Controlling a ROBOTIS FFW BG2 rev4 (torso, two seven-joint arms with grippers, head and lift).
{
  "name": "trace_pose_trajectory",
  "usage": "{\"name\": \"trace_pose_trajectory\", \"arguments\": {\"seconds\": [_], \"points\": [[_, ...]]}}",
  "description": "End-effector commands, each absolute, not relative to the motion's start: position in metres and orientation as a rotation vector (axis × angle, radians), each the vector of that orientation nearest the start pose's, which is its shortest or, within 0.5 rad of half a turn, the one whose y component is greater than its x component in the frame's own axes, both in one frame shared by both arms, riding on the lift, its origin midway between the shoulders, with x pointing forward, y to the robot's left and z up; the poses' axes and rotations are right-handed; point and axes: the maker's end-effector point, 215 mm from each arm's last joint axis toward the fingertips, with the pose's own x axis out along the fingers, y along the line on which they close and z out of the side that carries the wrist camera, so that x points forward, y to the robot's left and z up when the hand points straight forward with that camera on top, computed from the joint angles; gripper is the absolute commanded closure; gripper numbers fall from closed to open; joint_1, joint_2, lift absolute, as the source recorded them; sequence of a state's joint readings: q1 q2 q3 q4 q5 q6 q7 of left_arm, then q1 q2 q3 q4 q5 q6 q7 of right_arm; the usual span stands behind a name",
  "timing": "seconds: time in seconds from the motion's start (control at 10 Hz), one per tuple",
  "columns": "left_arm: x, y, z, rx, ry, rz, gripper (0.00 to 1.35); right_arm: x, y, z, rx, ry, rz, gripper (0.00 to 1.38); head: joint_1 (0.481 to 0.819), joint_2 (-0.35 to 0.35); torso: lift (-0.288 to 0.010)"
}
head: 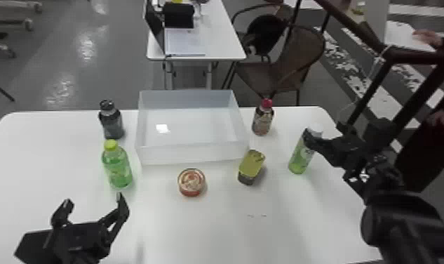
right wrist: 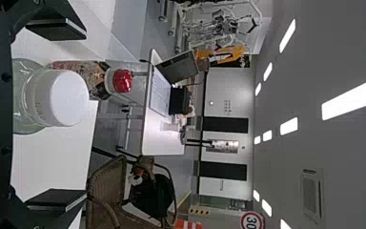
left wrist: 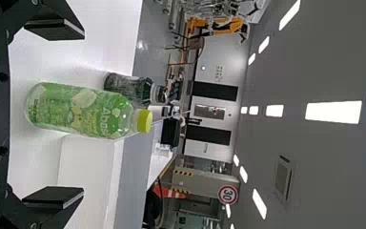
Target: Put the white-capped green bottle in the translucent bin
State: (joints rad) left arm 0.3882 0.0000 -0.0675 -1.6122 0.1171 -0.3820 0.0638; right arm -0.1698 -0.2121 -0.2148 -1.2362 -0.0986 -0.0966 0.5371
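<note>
- My right gripper [right wrist: 86, 115] has its fingers apart, the white cap [right wrist: 72, 98] between them
- The white-capped green bottle [head: 301, 158] stands on the table [head: 210, 238], right of the translucent bin [head: 193, 153]
- I'd centre leftward, lower past the cap, then close gently

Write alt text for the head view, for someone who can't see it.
The robot's open black right claw is at a white-capped green bottle on a white table, to the right of a translucent plastic bin. Its open black left claw is near a yellow-capped green bottle.
</note>
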Motion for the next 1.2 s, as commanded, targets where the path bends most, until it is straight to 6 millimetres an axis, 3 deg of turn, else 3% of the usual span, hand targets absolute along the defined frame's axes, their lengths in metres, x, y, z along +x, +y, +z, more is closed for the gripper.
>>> {"name": "trace_pose_trajectory", "arguments": {"seconds": [0.0,0.6,0.7,0.8,0.9,1.0,1.1], "points": [[0.450,0.215,-0.410,-0.142,-0.025,0.045,0.15,0.625,-0.333,-0.378,-0.049,0.085,0.310,0.12,0.695,-0.128,-0.077],[0.449,0.219,-0.411,-0.144,-0.024,0.052,0.15,0.617,-0.316,-0.432,-0.001,0.169,0.345,0.13,0.695,-0.102,-0.077],[0.450,0.218,-0.411,-0.144,-0.024,0.051,0.15,0.617,-0.315,-0.435,0.002,0.170,0.344,0.22,0.695,-0.099,-0.077],[0.450,0.219,-0.411,-0.146,-0.024,0.051,0.15,0.617,-0.314,-0.437,0.002,0.170,0.345,0.44,0.695,-0.099,-0.077],[0.448,0.220,-0.412,-0.146,-0.022,0.055,0.15,0.616,-0.314,-0.439,0.007,0.171,0.340,0.76,0.695,-0.099,-0.077],[0.449,0.220,-0.412,-0.146,-0.022,0.053,0.15,0.616,-0.318,-0.438,0.017,0.164,0.323,0.90,0.695,-0.098,-0.077],[0.449,0.220,-0.411,-0.146,-0.024,0.055,0.15,0.615,-0.318,-0.436,0.019,0.158,0.321,0.90,0.695,-0.100,-0.077]]}}
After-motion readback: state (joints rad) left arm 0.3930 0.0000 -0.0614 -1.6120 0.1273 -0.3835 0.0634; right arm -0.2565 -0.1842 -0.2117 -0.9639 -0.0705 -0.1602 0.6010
